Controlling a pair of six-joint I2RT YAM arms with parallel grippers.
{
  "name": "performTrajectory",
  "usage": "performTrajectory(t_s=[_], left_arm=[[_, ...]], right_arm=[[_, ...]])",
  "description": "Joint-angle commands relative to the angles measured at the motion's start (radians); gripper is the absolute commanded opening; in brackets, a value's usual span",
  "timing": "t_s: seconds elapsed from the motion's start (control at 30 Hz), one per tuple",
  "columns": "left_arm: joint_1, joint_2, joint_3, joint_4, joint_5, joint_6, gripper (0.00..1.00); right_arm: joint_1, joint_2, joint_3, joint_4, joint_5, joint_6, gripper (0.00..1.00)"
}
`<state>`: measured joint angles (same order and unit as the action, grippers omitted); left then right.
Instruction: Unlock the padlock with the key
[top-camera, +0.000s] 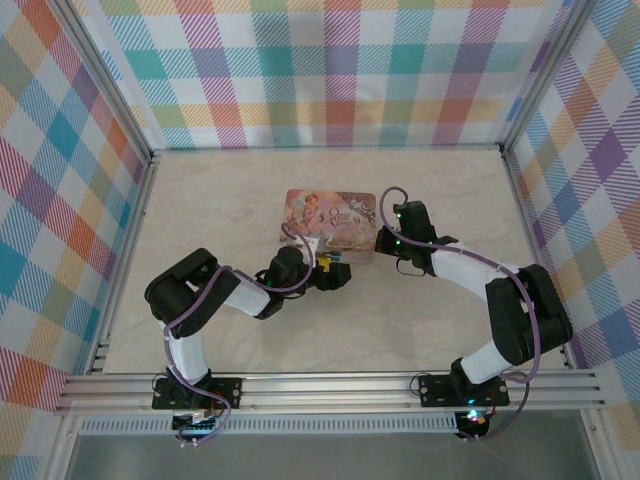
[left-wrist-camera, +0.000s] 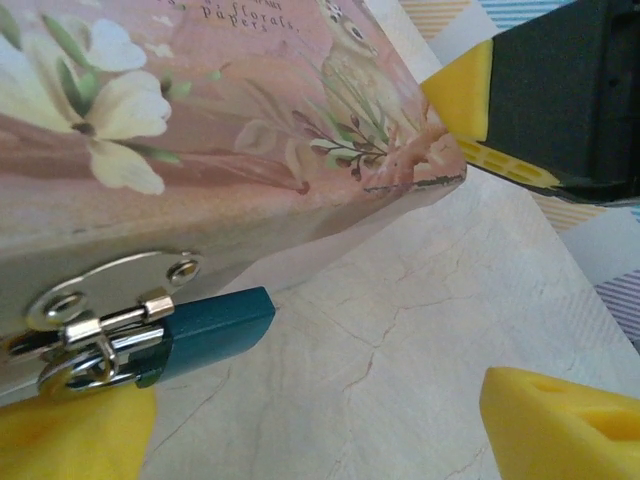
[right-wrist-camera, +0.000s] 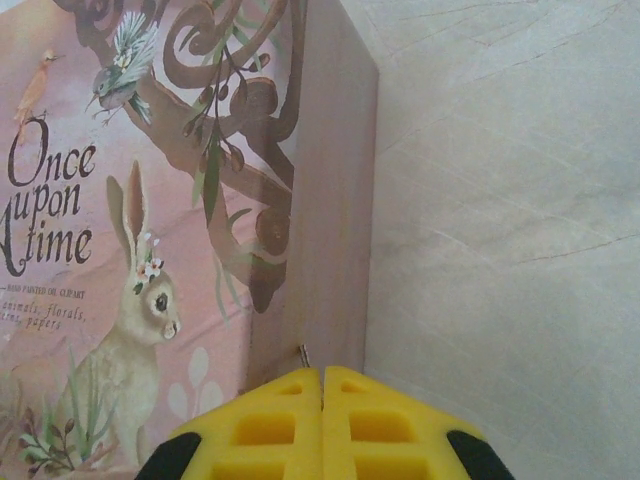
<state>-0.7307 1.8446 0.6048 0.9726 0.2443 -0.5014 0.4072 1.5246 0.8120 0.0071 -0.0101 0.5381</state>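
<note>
Here, reaching inward low, left end effector (left-wrist-camera: 315, 428) is spread, right end effector (right-wrist-camera: 322, 400) pressed together.

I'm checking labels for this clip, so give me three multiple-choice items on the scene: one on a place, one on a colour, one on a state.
1. Where does the padlock hang?
A) on the metal clasp on the tin's side wall
B) loose on the table
C) on top of the lid

2. What colour is the body of the padlock?
A) red
B) teal
C) white

3. What state is the right gripper in?
A) wide open
B) shut on the key
C) shut, holding nothing

Answers:
1 A: the left wrist view shows it at the clasp on the tin's wall.
2 B: the padlock's teal body sticks out beside the clasp.
3 B: the right wrist view shows it closed tight with the key between, next to the tin's side.
</note>
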Motion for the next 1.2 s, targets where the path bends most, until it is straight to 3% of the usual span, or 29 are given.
performTrajectory(t_s=[0.0,0.27,0.83,1.17], left_arm=[[0.006,-0.007,-0.009,0.076,-0.067,-0.008,0.85],[0.041,0.012,-0.051,0.178,-0.072,-0.084,0.87],[0.091,0.149,-0.043,0.44,0.131,-0.173,0.78],[0.096,0.129,-0.06,0.443,0.18,-0.167,0.75]], right_arm=[[0.01,0.003,0.014,0.013,-0.024,-0.001,0.0],[0.01,0.003,0.01,0.015,-0.021,-0.004,0.0],[0.01,0.009,0.01,0.025,-0.03,0.002,0.0],[0.01,0.009,0.012,0.022,-0.028,-0.002,0.0]])
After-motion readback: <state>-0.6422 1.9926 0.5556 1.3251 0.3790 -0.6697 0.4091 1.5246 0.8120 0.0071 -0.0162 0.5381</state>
